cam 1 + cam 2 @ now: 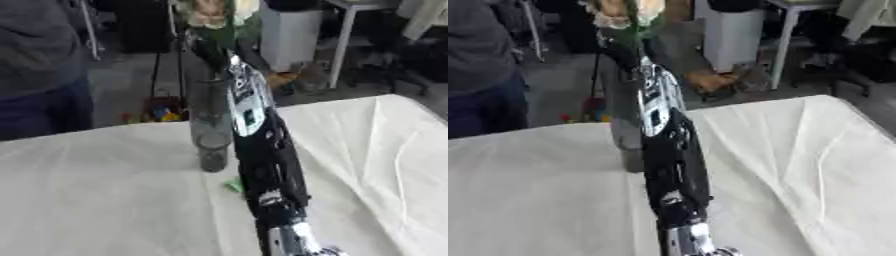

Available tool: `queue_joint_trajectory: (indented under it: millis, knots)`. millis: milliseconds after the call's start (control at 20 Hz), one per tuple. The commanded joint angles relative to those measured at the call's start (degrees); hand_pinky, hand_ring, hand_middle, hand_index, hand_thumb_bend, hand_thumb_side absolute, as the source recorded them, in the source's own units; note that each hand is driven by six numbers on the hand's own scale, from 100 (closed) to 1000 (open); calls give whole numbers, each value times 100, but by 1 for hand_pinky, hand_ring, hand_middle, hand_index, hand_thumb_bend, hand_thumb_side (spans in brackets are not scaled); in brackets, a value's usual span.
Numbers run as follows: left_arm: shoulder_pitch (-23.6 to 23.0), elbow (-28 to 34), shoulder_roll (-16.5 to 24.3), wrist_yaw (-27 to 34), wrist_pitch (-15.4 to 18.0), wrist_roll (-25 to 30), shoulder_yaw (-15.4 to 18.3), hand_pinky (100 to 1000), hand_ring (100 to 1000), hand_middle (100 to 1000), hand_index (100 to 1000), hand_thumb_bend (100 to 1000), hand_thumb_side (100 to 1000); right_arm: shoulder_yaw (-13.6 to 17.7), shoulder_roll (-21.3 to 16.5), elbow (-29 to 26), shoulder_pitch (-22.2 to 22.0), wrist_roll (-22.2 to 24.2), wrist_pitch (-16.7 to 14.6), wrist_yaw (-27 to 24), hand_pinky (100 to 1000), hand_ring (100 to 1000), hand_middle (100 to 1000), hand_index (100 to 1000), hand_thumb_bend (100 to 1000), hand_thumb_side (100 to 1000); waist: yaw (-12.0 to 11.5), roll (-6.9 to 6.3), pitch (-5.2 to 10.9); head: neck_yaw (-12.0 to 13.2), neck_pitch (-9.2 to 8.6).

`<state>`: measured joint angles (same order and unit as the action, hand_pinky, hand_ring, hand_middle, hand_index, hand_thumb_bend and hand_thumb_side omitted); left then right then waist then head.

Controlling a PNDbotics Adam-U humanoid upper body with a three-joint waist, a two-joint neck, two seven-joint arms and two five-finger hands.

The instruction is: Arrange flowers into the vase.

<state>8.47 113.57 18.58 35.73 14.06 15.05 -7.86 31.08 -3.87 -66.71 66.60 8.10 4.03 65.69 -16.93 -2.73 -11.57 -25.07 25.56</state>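
A table draped in a creased white cloth (105, 200) filled the lower part of my view, its far edge running from the left up toward the right corner. My right arm, black with silver joints (262, 150), rose from the near edge of that surface and stretched steeply up and away over the middle of it. A tall clear glass vase (208, 130) stood upright on the cloth near the far edge, just left of my arm, its dark base resting on the cloth. My right hand (206, 45) was raised above the vase mouth; whether its fingers were curled round anything I cannot tell. At that hand sat a flower with a pale cream and pinkish bloom (210, 12) and green leaves below it, above the vase. A small green scrap (234, 186) lay on the cloth beside my forearm, nearer than the vase.
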Motion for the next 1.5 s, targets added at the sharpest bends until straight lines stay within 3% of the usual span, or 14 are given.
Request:
queue_joint_trajectory:
  millis: [50, 700, 750, 800, 850, 1500]
  knots:
    - [34, 102, 55, 14, -20, -5, 43, 629, 532, 441, 693, 733, 733, -23, -132, -36, 189, 26, -9, 54, 865, 857, 638, 861, 370, 902, -1, -10, 105, -2, -60]
    - [32, 102, 90, 20, -81, -33, 46, 629, 533, 443, 693, 735, 733, -126, -167, 134, 236, 25, -125, -39, 863, 856, 641, 860, 369, 903, 126, 57, 169, 4, -26]
    - [32, 102, 91, 21, -81, -34, 46, 628, 533, 444, 694, 735, 731, -129, -169, 141, 237, 15, -128, -48, 852, 847, 616, 763, 271, 821, 129, 58, 172, 5, -25]
    - [31, 102, 95, 26, -83, -37, 47, 628, 533, 444, 694, 735, 731, -131, -166, 137, 244, -21, -121, -64, 845, 836, 582, 601, 100, 710, 138, 62, 188, 4, -22]
    - [28, 102, 99, 32, -85, -41, 47, 628, 533, 444, 694, 736, 731, -138, -162, 134, 249, -69, -108, -80, 843, 834, 576, 562, 100, 684, 144, 64, 200, 1, -19]
    - [-7, 94, 147, 70, -143, -79, 59, 628, 534, 447, 694, 738, 729, -311, -192, 304, 315, -323, -183, -417, 847, 833, 577, 556, 100, 688, 250, 121, 322, -12, 57]
